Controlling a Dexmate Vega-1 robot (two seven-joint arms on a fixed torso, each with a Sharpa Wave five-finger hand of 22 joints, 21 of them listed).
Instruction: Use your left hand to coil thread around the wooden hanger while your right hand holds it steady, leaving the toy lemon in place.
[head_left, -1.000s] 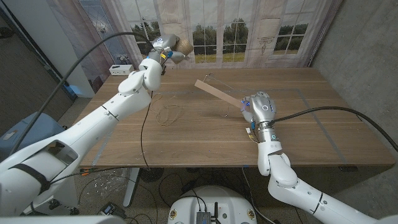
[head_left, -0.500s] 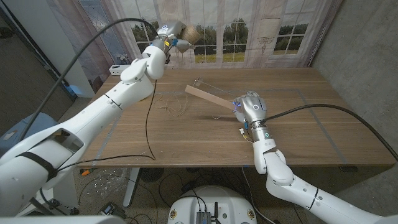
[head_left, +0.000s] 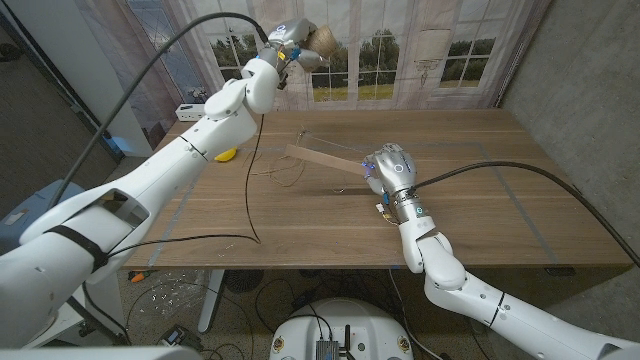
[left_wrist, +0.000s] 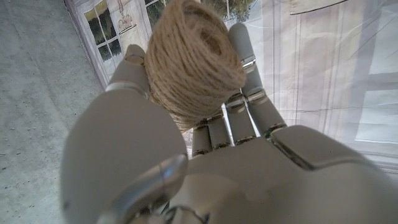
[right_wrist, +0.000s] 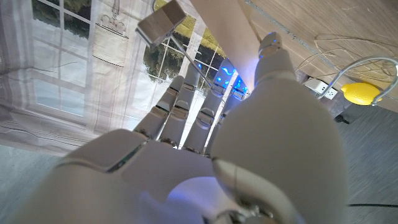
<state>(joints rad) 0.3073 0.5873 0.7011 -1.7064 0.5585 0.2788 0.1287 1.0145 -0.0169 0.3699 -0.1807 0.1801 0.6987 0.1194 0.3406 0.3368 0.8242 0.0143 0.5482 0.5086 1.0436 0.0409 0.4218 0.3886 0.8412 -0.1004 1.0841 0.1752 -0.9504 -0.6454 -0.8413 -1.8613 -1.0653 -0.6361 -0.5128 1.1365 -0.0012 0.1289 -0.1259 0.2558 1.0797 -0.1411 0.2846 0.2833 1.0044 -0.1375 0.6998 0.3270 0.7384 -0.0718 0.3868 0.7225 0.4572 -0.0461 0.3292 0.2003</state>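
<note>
While the wooden hanger is gripped by the right hand over the desk, a ball of thread is held high by the left hand.

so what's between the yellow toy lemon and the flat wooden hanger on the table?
Head view: loose loops of thin thread on bare wood, between toy lemon and wooden hanger.

My head camera looks down over the whole surface from above. My left wrist camera sits tight behind my left hand, facing the curtain. My right wrist camera hugs my right hand; it shares the hanger with the head view.
</note>
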